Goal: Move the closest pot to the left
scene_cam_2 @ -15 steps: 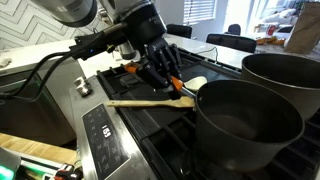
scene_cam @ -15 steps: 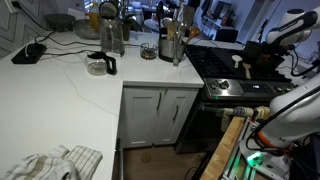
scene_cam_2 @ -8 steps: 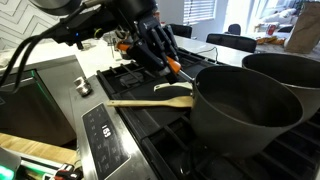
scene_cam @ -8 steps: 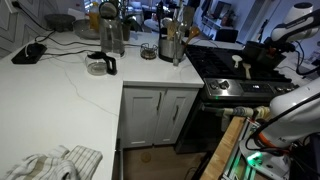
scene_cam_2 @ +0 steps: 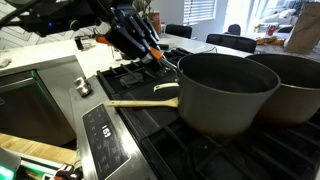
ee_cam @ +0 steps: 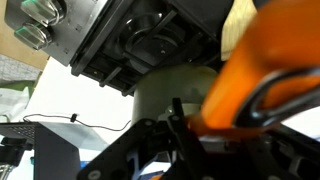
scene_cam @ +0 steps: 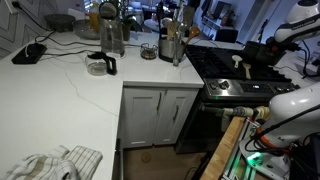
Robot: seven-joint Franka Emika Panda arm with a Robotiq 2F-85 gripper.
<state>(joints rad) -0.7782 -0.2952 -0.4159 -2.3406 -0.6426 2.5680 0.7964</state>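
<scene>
The closest pot (scene_cam_2: 226, 92) is dark grey and is held above the black stove grates (scene_cam_2: 150, 125), with a second dark pot (scene_cam_2: 298, 85) just behind it. My gripper (scene_cam_2: 152, 52) is shut on the closest pot's orange-wrapped handle (scene_cam_2: 166, 62), above the rear burner. In the wrist view the orange handle (ee_cam: 262, 72) fills the right side, held between my dark fingers (ee_cam: 178, 118). In an exterior view from across the kitchen, the arm (scene_cam: 296, 25) reaches over the stove (scene_cam: 228, 68) and the pots are mostly hidden.
A wooden spoon (scene_cam_2: 146, 101) lies on the grates in front of the closest pot. The stove's steel control panel (scene_cam_2: 100, 130) runs along the front. The white counter (scene_cam: 70, 95) holds a kettle (scene_cam: 110, 30), a utensil holder (scene_cam: 172, 40) and a cloth (scene_cam: 55, 162).
The closest pot has risen off the grates, lifted by its handle. My gripper has moved up with it, still shut on the handle.
</scene>
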